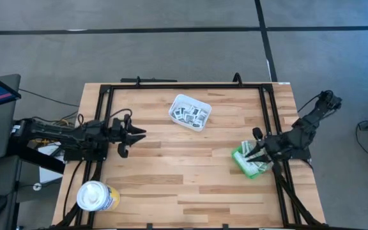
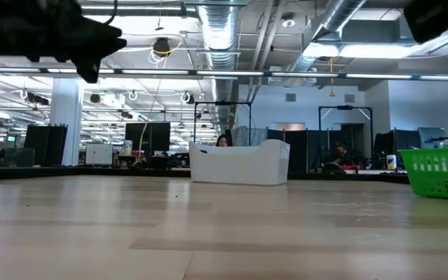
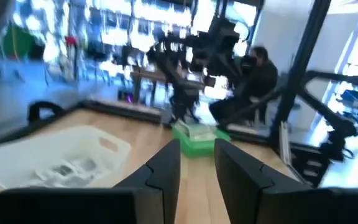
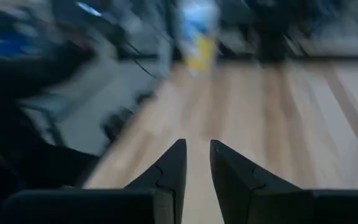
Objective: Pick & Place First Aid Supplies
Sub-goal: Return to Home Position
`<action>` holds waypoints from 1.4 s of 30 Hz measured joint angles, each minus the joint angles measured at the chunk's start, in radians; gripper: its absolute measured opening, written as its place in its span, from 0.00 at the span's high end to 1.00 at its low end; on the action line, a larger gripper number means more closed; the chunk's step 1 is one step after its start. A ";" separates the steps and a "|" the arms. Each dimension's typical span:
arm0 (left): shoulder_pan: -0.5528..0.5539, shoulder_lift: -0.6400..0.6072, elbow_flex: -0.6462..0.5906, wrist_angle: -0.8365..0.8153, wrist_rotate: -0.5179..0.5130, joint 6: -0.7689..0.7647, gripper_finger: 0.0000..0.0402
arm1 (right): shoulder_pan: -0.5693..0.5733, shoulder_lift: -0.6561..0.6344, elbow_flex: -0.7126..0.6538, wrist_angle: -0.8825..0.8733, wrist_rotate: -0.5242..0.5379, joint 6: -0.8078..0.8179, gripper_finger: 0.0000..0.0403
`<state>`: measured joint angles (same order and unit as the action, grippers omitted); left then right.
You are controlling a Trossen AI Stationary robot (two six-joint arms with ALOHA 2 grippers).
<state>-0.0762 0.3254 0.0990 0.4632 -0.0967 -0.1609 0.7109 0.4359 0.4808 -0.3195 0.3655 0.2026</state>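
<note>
Evidently the sorting is all but done: no packet lies on the bare table (image 1: 171,172). The square white packets (image 1: 190,115) sit heaped in the tray (image 1: 183,97) at the far middle. The strips (image 1: 255,167) fill the green bin (image 1: 237,157) at the right edge. Each kind has its own holder, so the two placings are probably meant to stop them mixing.

The right gripper (image 4: 197,144) hangs over the bin's near-left part, above the strips. Its fingers stand a narrow slit apart with nothing between them. It sits where a drop into the bin would leave it, and my guess is that the arm is in the step of drawing away to its rest pose.

The left gripper (image 3: 196,146) is at the table's left edge, well apart from both holders and raised clear of the wood, as the low view suggests. It also shows only a narrow gap and holds nothing. It points across the table at the bin, a waiting posture that keeps it clear of the other arm.

A yellow canister (image 1: 96,196) with a white lid stands at the near-left corner, clear of both arms.

What remains, I judge, is only for the right arm to lift away without catching the bin's rim.
</note>
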 joint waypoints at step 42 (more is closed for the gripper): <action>0.235 0.266 -0.093 0.107 0.015 -0.039 0.75 | -0.513 -0.417 -0.399 0.118 -0.204 -0.142 0.84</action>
<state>0.1589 0.5913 0.0059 0.5701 -0.0814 -0.1997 0.1974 0.0186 0.0818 -0.2012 0.1616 0.0608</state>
